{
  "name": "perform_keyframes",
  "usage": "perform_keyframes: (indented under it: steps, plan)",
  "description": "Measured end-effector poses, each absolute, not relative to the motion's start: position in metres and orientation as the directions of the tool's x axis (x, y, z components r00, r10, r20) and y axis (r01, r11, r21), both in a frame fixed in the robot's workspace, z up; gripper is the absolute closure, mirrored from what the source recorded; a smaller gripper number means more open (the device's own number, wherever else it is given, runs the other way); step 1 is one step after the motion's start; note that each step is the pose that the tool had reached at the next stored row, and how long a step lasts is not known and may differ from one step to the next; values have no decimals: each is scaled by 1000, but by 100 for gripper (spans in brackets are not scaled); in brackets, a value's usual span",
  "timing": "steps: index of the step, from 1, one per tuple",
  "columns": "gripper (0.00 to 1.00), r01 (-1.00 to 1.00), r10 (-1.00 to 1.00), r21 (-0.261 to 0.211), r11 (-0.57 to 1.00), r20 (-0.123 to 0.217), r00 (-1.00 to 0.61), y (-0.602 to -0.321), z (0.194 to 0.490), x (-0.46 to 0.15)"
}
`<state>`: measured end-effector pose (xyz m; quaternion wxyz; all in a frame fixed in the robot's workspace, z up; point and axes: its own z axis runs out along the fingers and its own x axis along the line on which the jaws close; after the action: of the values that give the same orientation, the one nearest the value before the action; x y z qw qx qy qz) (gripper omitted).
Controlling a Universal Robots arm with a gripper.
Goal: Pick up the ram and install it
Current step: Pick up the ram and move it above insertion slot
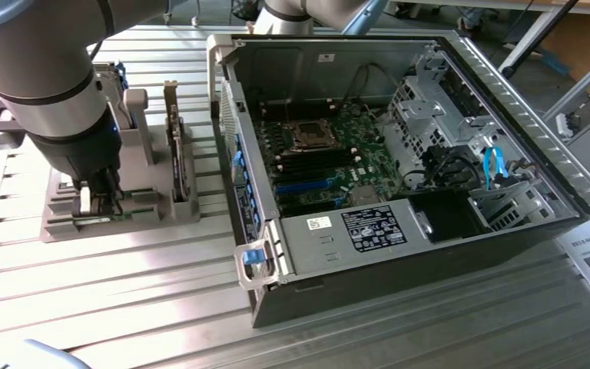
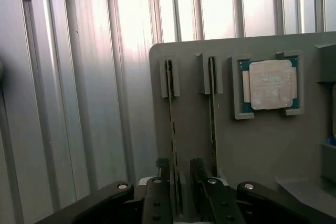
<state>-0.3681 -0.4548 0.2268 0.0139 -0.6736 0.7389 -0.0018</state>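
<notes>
Straddling ram (image 2: 171, 124) in holder (image 2: 252, 150), gripper (image 2: 179, 174) is standing partly open, gripping nothing; lifting, installing both remaining.

Thin green ram (image 2: 172, 124), on edge (one of two alike), in grey holder (image 2: 252, 145)

Robotics lab or electronics assembly workshop, ribbed silver aluminium-slat worktable (image 1: 120, 307), open black desktop computer case (image 1: 398, 298) with bare green motherboard (image 1: 321, 165) at its middle, grey moulded parts fixture (image 1: 157, 217) towards the exterior view's left edge, thick grey industrial robot arm (image 1: 54, 92) above it
</notes>
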Motion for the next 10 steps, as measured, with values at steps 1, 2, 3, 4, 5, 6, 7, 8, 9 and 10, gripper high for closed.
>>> perform_keyframes:
  steps: [1,2,3,4,5,6,7,8,9,10]
  plan:
    - [70,-995,-996,-21,92,-18,-92,-455,226,-368]
    - [70,-995,-996,-21,92,-18,-92,-455,225,-368]
    - [70,-995,-996,-22,92,-18,-92,-455,225,-368]
    - [70,-995,-996,-21,92,-18,-92,-455,224,-368]
    - [70,-995,-996,-21,92,-18,-92,-455,223,-368]
    - [70,-995,-996,-21,92,-18,-92,-455,223,-368]
    - [70,-995,-996,-22,92,-18,-92,-455,222,-368]
    - [70,-995,-996,-22,92,-18,-92,-455,221,-368]
    - [70,-995,-996,-22,92,-18,-92,-455,220,-368]
    - [70,-995,-996,-22,92,-18,-92,-455,219,-368]
